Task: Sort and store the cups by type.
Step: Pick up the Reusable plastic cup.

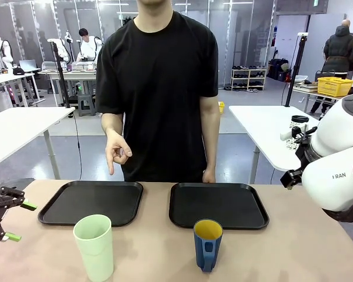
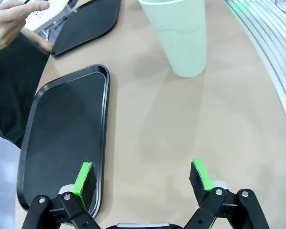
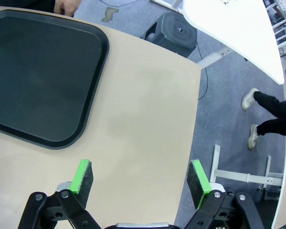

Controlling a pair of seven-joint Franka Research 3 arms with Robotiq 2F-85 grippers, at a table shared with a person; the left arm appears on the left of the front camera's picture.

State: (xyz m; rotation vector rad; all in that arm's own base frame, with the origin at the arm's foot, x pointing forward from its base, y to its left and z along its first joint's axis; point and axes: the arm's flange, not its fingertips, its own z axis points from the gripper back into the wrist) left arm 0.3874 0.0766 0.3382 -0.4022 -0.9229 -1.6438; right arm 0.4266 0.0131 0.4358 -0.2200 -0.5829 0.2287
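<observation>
Fingers (image 2: 85, 177) of both grippers gape wide, empty; sorting hasn't begun. Next I reach my left gripper (image 2: 143, 179) to the green cup (image 1: 95, 245), near the left tray (image 1: 92, 201).

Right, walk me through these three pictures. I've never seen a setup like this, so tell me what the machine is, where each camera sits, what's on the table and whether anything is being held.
This is a robot with two white arms at a tan table, facing a person in a black shirt.

The front picture looks across the table from between the arms. The left gripper shows at the left edge; the bulky white shape at the right is the right arm.

The other two pictures come from cameras on the wrists, looking down along each gripper's green-padded fingers: the left gripper and the right gripper.

On the table lie two empty black trays, a left tray and a right tray. In front of them stand a pale green tumbler and a dark blue mug with a yellow inside.

Both grippers are open and hold nothing.
</observation>
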